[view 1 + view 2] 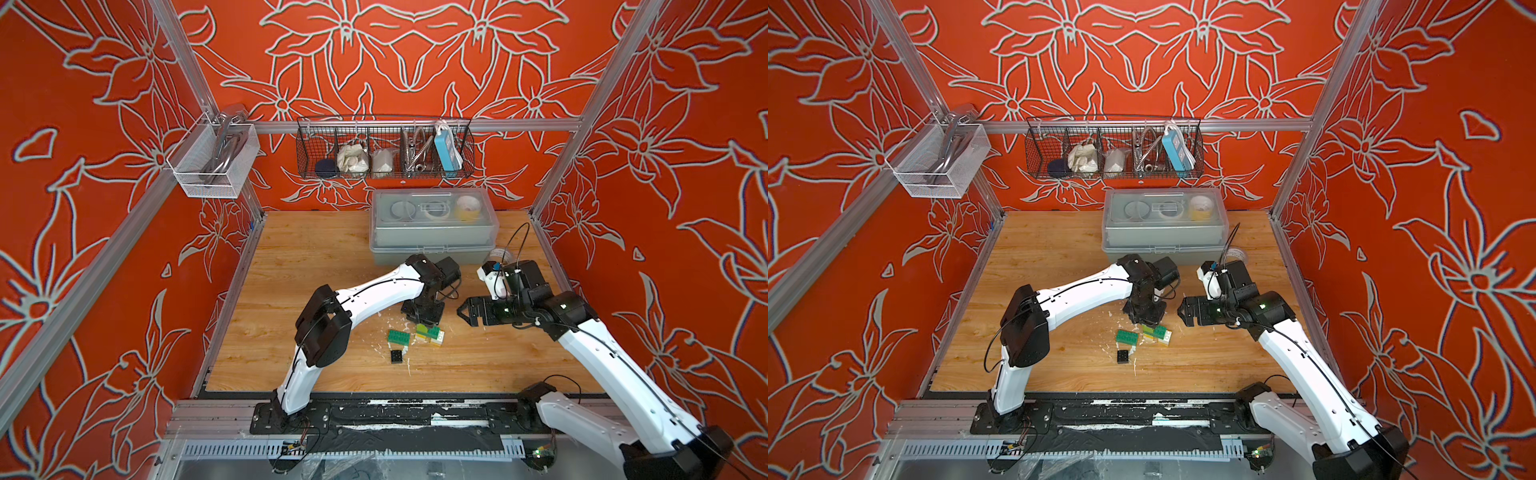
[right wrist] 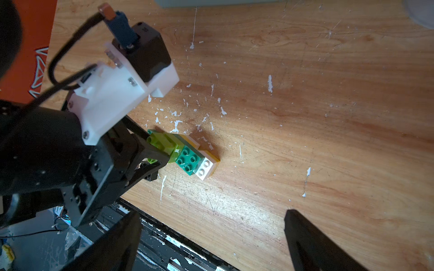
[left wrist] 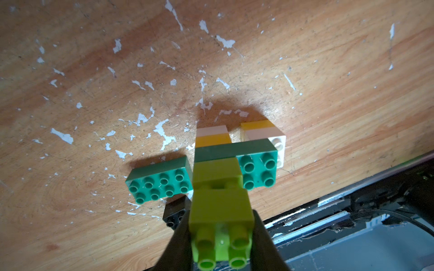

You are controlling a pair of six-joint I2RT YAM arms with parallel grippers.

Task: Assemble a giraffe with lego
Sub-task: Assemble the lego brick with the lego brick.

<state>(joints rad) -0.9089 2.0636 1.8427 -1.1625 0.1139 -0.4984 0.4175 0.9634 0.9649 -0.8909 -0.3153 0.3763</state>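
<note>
My left gripper (image 3: pixel 220 234) is clamping the top lime green brick (image 3: pixel 219 208) of the giraffe (image 3: pixel 258 169); my right gripper (image 2: pixel 211 214) is hovering at right, jaws apart.

The pale wood-grain worktop (image 3: pixel 94 70) looks scuffed and matt, flecked with chipped white patches; the small studded lime green brick (image 3: pixel 220 211) and the long dark green brick (image 3: pixel 159 183) are smooth, slightly glossy plastic

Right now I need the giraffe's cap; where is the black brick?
In both top views the black brick lies on the table, robot-side of the loose dark green brick.
</note>
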